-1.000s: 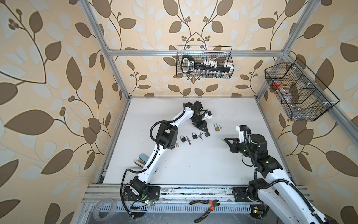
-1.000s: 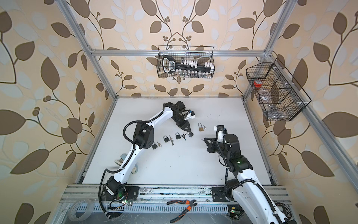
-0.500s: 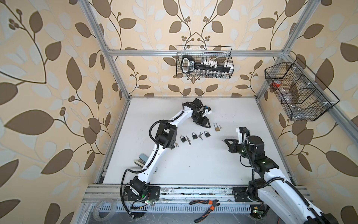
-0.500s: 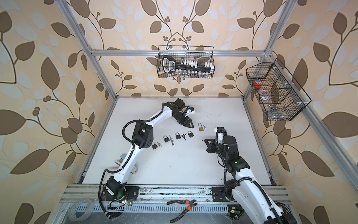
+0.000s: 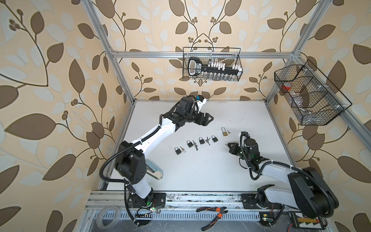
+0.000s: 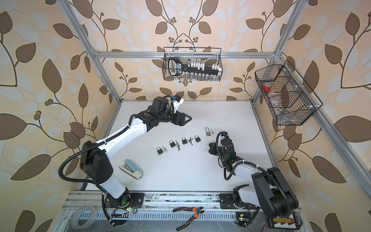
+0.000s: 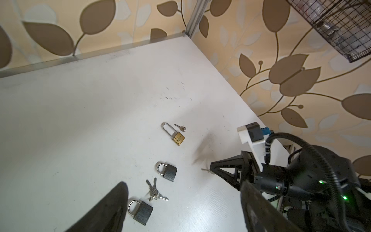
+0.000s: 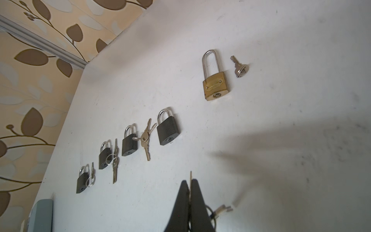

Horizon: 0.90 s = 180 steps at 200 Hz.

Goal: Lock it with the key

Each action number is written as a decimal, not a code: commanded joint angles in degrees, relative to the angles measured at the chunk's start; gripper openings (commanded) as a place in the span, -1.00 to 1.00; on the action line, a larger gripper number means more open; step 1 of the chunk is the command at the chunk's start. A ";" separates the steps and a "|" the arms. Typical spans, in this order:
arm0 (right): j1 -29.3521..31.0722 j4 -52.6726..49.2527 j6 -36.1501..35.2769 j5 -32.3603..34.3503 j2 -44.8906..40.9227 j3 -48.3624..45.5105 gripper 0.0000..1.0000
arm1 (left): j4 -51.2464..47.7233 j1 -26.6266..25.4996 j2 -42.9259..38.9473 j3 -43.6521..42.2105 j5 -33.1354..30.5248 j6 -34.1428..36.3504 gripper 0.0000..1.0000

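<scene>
The key (image 8: 190, 175) is held edge-on in the closed right gripper (image 8: 190, 183), near the nearest black padlock (image 8: 168, 130) on the bench (image 5: 200, 172) (left gripper (image 5: 210, 120) wide, empty); the key should be squared to the keyway (image 8: 167, 140) before insertion.

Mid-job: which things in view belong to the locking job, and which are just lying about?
Job: key pinched in right gripper; brass padlock; four black padlocks; loose keys.
Lying about: stapler; pliers; tape roll; wire baskets.
</scene>
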 commanded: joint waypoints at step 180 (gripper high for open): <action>3.45 6.40 0.61 6.59 26.03 20.33 -0.69 | -6.24 -0.44 -26.30 -22.21 -19.02 -2.70 0.76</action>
